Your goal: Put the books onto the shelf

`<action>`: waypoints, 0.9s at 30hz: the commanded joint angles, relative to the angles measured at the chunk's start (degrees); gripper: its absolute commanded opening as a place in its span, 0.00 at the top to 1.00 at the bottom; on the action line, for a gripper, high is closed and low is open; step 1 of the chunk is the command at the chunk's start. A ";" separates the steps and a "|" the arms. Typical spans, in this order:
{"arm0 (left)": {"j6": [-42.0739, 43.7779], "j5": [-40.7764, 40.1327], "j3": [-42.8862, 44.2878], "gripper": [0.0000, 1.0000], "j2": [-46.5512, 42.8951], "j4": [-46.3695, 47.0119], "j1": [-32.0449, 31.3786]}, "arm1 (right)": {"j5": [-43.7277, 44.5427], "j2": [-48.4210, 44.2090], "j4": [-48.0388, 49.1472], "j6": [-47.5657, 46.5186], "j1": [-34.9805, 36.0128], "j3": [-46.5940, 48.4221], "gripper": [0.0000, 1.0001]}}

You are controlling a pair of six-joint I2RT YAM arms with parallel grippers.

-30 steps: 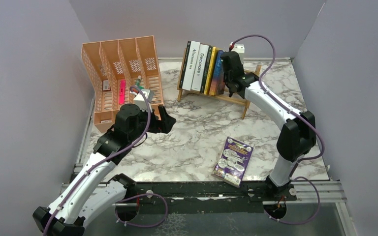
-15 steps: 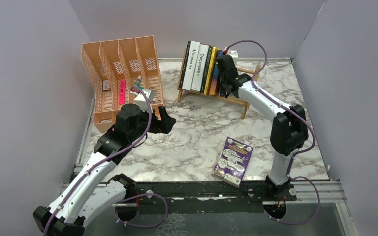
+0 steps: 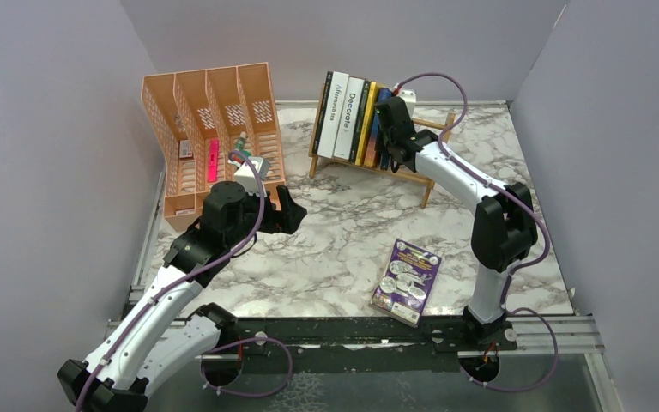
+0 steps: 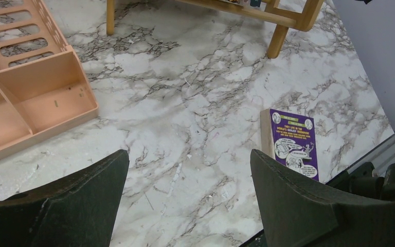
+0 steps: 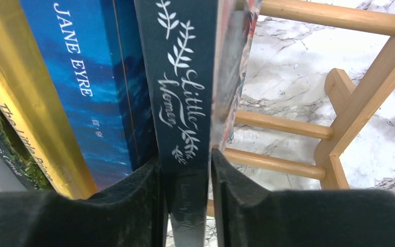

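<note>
Several books (image 3: 347, 116) stand spine-out on the light-wood shelf (image 3: 413, 177) at the back. My right gripper (image 3: 388, 137) is at the row's right end, opening around the dark "Little Women" book (image 5: 180, 77). That book stands beside the blue "Jane Eyre" (image 5: 87, 77) and a yellow book (image 5: 25, 118). Bare shelf rails (image 5: 283, 126) show to its right. A purple book (image 3: 408, 281) lies flat near the front edge, also in the left wrist view (image 4: 293, 144). My left gripper (image 3: 290, 210) hangs open over bare marble, nothing between its fingers (image 4: 288, 195).
An orange perforated file organiser (image 3: 210, 137) with small items stands at the back left, its front tray (image 4: 36, 87) close to my left gripper. Grey walls enclose the table on three sides. The shelf's leg (image 4: 277, 41) stands on the marble.
My right gripper has carried its book to the left, up against the row on the shelf. The left arm and the purple book have not moved.
</note>
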 commanded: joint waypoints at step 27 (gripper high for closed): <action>0.14 7.87 -0.40 0.10 0.71 1.84 0.03 | -4.10 -37.54 -8.03 4.92 0.41 -18.97 0.31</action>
